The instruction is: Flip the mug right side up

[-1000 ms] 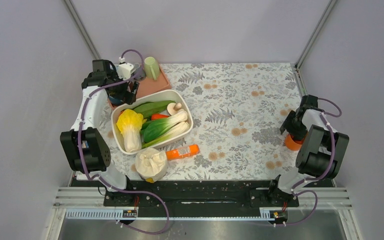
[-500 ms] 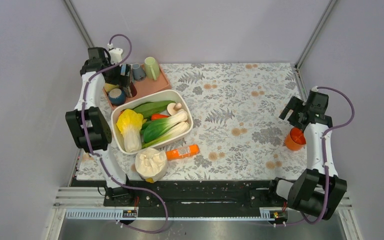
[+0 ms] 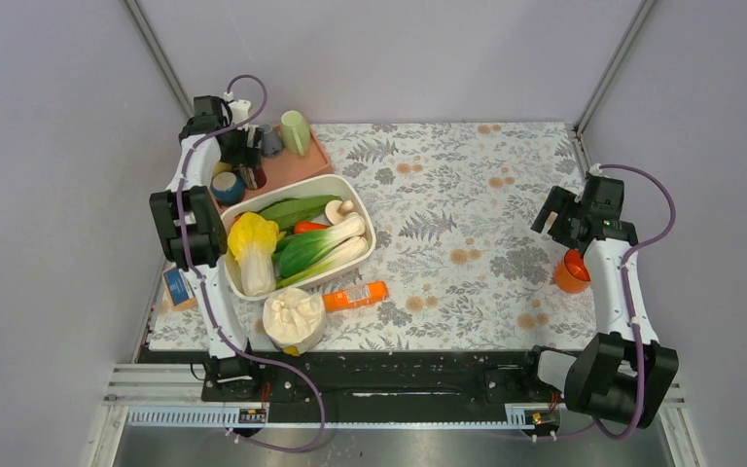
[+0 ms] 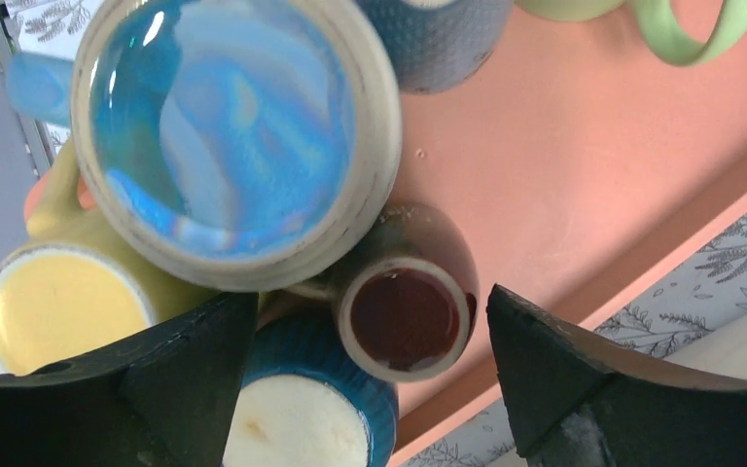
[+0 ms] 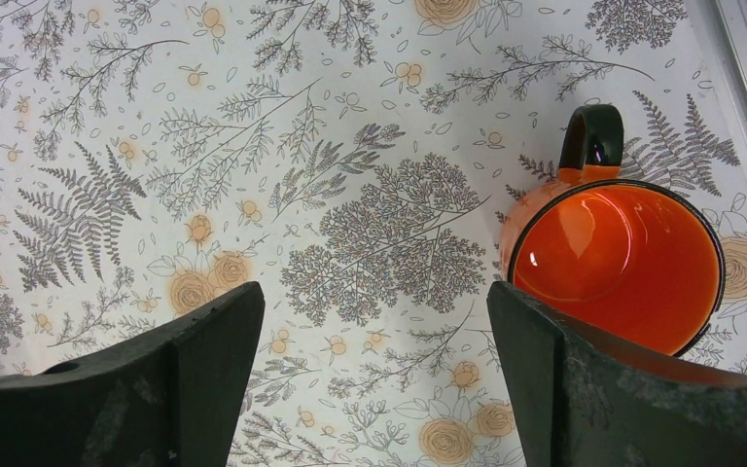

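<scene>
orange mug upright, mouth up | right claw wide open, empty | left claw wide open, empty

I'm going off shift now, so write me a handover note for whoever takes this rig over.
Left gripper: open, empty, hanging over the cups on the pink tray.
Right gripper: open, empty, above the table beside the orange mug, not gripping it.
Mug: upright, mouth up, on the table near its right edge.
Done: the mug sits right side up.
Left: nothing on the mug that I can see; probably just pull both arms back.
</scene>
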Robot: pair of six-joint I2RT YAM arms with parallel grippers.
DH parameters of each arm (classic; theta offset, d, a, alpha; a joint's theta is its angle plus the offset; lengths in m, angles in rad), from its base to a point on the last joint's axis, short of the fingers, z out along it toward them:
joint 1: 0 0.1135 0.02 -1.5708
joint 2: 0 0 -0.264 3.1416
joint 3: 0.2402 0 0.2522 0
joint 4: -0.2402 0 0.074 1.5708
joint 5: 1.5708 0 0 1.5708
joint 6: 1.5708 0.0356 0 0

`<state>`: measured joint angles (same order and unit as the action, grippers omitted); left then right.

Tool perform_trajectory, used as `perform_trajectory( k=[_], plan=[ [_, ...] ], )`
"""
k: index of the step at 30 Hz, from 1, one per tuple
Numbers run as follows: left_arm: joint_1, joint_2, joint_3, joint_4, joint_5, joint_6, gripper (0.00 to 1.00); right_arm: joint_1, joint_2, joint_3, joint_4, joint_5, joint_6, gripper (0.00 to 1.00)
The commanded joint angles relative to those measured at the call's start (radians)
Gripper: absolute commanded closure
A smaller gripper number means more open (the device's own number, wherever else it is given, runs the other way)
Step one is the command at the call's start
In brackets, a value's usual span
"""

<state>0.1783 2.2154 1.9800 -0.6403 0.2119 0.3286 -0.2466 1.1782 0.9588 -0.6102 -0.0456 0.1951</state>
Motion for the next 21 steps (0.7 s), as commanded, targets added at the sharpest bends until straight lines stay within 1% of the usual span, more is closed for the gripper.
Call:
perform_trajectory(
  k=[1,6,12,14,15,18,21],
  plan=[
    [-0.015,0.02,0.082,0.061,-0.036,-0.017,0.11,0.01,-0.029,-0.006,0.01,0.004,-0.008,0.05],
    [-0.018,0.045,0.069,0.059,-0.028,-0.026,0.15,0.01,-0.037,-0.005,0.01,0.0,-0.011,0.06],
    [-0.02,0.05,0.055,0.051,-0.035,-0.028,0.16,0.01,-0.043,-0.003,0.01,-0.005,-0.008,0.05],
    [-0.022,0.05,0.051,0.05,-0.041,-0.03,0.18,0.01,-0.044,-0.005,0.01,-0.005,-0.01,0.05],
    [-0.022,0.047,0.048,0.05,-0.038,-0.03,0.21,0.01,-0.044,-0.007,0.01,-0.006,-0.011,0.05],
    [-0.023,0.042,0.038,0.047,-0.021,-0.031,0.41,0.01,-0.047,-0.008,0.01,-0.007,-0.011,0.05],
    [-0.024,0.041,0.042,0.018,0.005,-0.031,0.54,0.01,-0.052,-0.006,0.01,-0.011,-0.01,0.05]
  ],
)
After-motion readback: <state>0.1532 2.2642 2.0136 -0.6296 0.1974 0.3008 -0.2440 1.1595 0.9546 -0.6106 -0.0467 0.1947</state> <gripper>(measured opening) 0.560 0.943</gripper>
